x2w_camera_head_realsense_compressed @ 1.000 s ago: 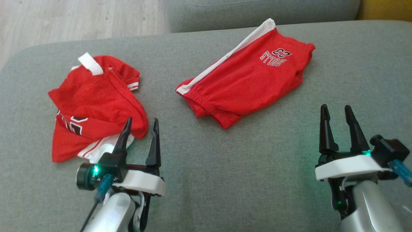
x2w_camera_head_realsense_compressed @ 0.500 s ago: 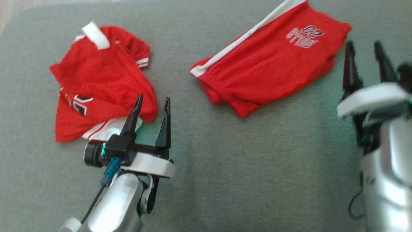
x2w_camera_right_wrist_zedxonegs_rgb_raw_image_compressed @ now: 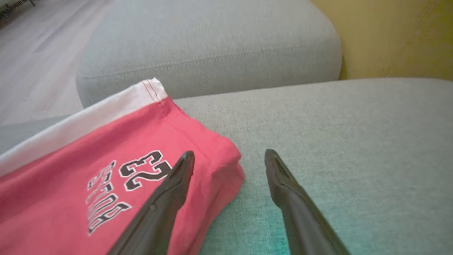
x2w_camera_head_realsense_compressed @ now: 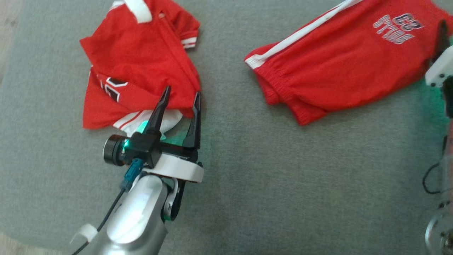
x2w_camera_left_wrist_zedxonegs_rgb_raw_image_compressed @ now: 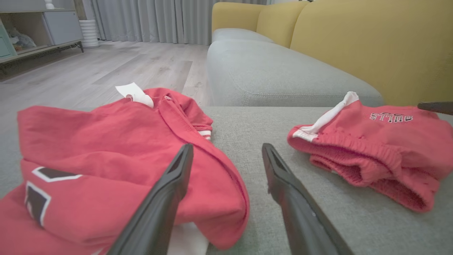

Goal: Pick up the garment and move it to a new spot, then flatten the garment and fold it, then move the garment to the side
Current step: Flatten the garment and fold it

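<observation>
Red jersey [x2w_camera_head_realsense_compressed: 141,63]: soft mesh knit, white trim, black-and-white lettering; crumpled in loose folds on the left of grey woven sofa cushion [x2w_camera_head_realsense_compressed: 247,170]. Red shorts [x2w_camera_head_realsense_compressed: 339,67]: folded flat, white side stripe, ribbed waistband, printed "23"; well apart on the right. Left end effector [x2w_camera_head_realsense_compressed: 182,91]: open, empty, straddling the jersey's near edge, one finger over cloth, one over cushion. Right end effector [x2w_camera_right_wrist_zedxonegs_rgb_raw_image_compressed: 229,153]: open, empty, astride the shorts' printed corner. Beyond: yellow backrest [x2w_camera_left_wrist_zedxonegs_rgb_raw_image_compressed: 371,42], pale wood floor [x2w_camera_left_wrist_zedxonegs_rgb_raw_image_compressed: 106,67].
</observation>
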Controlling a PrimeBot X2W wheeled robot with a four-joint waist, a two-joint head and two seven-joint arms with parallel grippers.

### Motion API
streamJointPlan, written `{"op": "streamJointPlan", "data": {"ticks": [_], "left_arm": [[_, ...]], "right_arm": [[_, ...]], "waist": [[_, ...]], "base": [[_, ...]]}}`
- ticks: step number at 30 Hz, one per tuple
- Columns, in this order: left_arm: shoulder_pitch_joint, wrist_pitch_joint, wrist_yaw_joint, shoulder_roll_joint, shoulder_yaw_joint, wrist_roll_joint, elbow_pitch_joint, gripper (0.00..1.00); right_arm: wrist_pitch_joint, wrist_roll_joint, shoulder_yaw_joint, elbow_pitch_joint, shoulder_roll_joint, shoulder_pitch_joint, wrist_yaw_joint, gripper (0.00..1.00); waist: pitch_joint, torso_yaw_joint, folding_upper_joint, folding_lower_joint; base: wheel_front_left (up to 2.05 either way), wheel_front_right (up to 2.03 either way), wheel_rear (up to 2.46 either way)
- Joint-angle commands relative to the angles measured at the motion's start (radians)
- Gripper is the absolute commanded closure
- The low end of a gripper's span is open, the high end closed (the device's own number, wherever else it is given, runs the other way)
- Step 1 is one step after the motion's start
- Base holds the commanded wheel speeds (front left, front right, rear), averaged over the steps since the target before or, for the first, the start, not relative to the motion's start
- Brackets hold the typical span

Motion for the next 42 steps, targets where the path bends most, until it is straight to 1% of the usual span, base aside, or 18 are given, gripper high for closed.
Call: {"op": "streamJointPlan", "data": {"ticks": [1,3,5,8,9,10,13,17,21,25,26,27,31,35,37,38,42], "left_arm": [[-0.030,-0.008,-0.003,0.007,0.039,0.010,-0.027,0.00],[-0.035,-0.008,-0.007,0.002,0.042,0.014,-0.028,0.00],[-0.040,-0.008,-0.010,-0.002,0.044,0.019,-0.029,0.00],[-0.045,-0.008,-0.014,-0.007,0.051,0.025,-0.027,0.00],[-0.046,-0.008,-0.015,-0.008,0.055,0.027,-0.027,0.00],[-0.047,-0.008,-0.015,-0.009,0.058,0.029,-0.027,0.00],[-0.049,-0.008,-0.014,-0.011,0.071,0.035,-0.025,0.00],[-0.046,-0.008,-0.018,-0.013,0.086,0.039,-0.022,0.00],[-0.035,-0.008,-0.024,-0.015,0.097,0.044,-0.016,0.00],[-0.028,-0.008,-0.029,-0.016,0.105,0.055,-0.006,0.00],[-0.023,-0.008,-0.031,-0.017,0.109,0.059,0.000,0.00],[-0.020,-0.008,-0.033,-0.017,0.112,0.060,0.003,0.00],[-0.003,-0.008,-0.037,-0.016,0.121,0.067,0.016,0.00],[0.016,-0.008,-0.042,-0.016,0.126,0.072,0.025,0.00],[0.024,-0.008,-0.046,-0.016,0.127,0.075,0.029,0.00],[0.024,-0.008,-0.046,-0.016,0.127,0.075,0.029,0.00],[0.038,-0.008,-0.048,-0.013,0.132,0.080,0.034,0.00]], "right_arm": [[0.006,-0.010,0.013,-0.020,-0.002,-0.032,-0.001,0.00],[0.010,-0.037,-0.010,0.026,-0.011,-0.057,-0.001,0.00],[0.012,-0.054,-0.012,0.075,-0.020,-0.082,-0.001,0.00],[0.025,-0.054,0.012,0.146,-0.026,-0.120,-0.001,0.00],[0.032,-0.052,0.027,0.170,-0.031,-0.130,-0.001,0.52],[0.036,-0.048,0.045,0.191,-0.038,-0.140,-0.001,1.00],[0.018,-0.018,0.104,0.227,-0.059,-0.177,-0.001,1.00],[-0.023,0.062,0.167,0.233,-0.095,-0.201,-0.001,1.00],[-0.050,0.164,0.222,0.210,-0.129,-0.174,-0.001,1.00],[-0.063,0.274,0.249,0.157,-0.147,-0.108,-0.001,1.00],[-0.068,0.321,0.249,0.122,-0.153,-0.063,-0.001,1.00],[-0.072,0.342,0.245,0.103,-0.153,-0.039,-0.001,1.00],[-0.082,0.398,0.226,0.030,-0.150,0.064,-0.001,1.00],[-0.090,0.416,0.183,-0.024,-0.152,0.160,-0.001,1.00],[-0.097,0.408,0.155,-0.039,-0.163,0.197,-0.001,1.00],[-0.097,0.408,0.155,-0.039,-0.163,0.197,-0.001,1.00],[-0.114,0.387,0.096,-0.054,-0.170,0.229,-0.001,1.00]], "waist": [[0.022,0.018,0.0000,-0.0001],[0.035,0.024,0.0000,-0.0001],[0.049,0.029,0.0000,-0.0001],[0.064,0.030,0.0000,-0.0001],[0.067,0.029,0.0000,-0.0001],[0.069,0.027,0.0000,-0.0001],[0.073,0.013,0.0000,-0.0001],[0.062,-0.017,0.0000,-0.0001],[0.037,-0.056,0.0000,-0.0001],[0.008,-0.088,0.0000,-0.0001],[-0.008,-0.101,0.0000,-0.0001],[-0.017,-0.107,0.0000,-0.0001],[-0.052,-0.126,0.0000,-0.0001],[-0.080,-0.133,0.0000,-0.0001],[-0.092,-0.131,0.0000,-0.0001],[-0.092,-0.131,0.0000,-0.0001],[-0.106,-0.125,0.0000,-0.0001]], "base": [[0.00,0.00,0.00],[0.00,0.00,0.00],[0.00,0.00,0.00],[0.00,0.00,0.00],[0.00,0.00,0.00],[0.00,0.00,0.00],[0.00,0.00,0.00],[0.00,0.00,0.00],[0.00,0.00,0.00],[0.00,0.00,0.00],[0.00,0.00,0.00],[0.00,0.00,0.00],[0.00,0.00,0.00],[0.00,0.00,0.00],[0.00,0.00,0.00],[0.00,0.00,0.00],[0.00,0.00,0.00]]}}
